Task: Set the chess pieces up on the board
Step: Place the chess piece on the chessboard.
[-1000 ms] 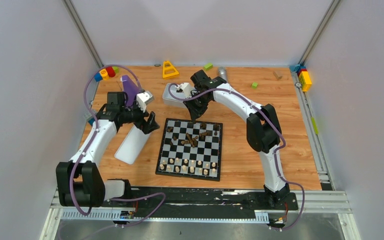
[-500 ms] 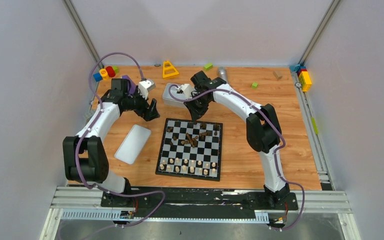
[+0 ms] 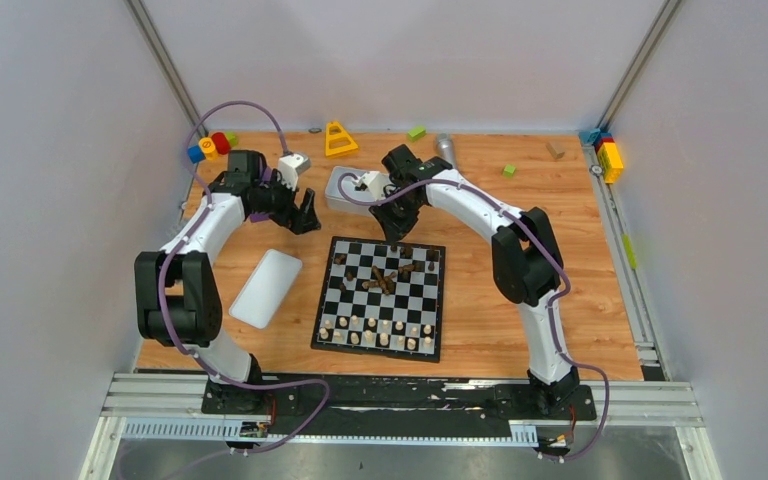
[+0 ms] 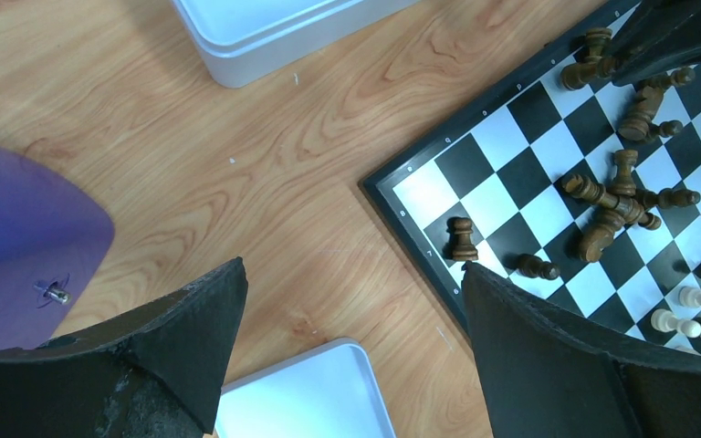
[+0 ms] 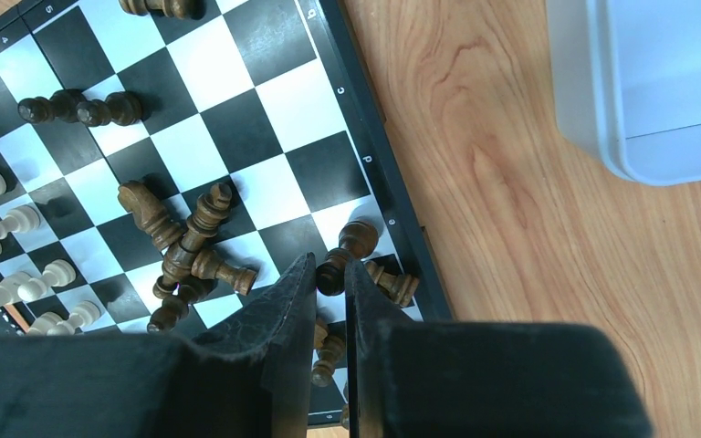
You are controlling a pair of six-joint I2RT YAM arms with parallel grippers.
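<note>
The right gripper [image 5: 330, 266], fingers all but together, hangs over the board [image 5: 237, 119] at its far edge. A dark piece [image 5: 358, 239] is held between its tips. The left gripper [image 4: 351, 274] gapes wide off the board's far-left corner, farther off.

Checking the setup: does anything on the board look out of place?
Yes. Most dark brown pieces lie toppled in a heap on the far half of the board, not standing in rows like the pale pieces along its near edge.
</note>
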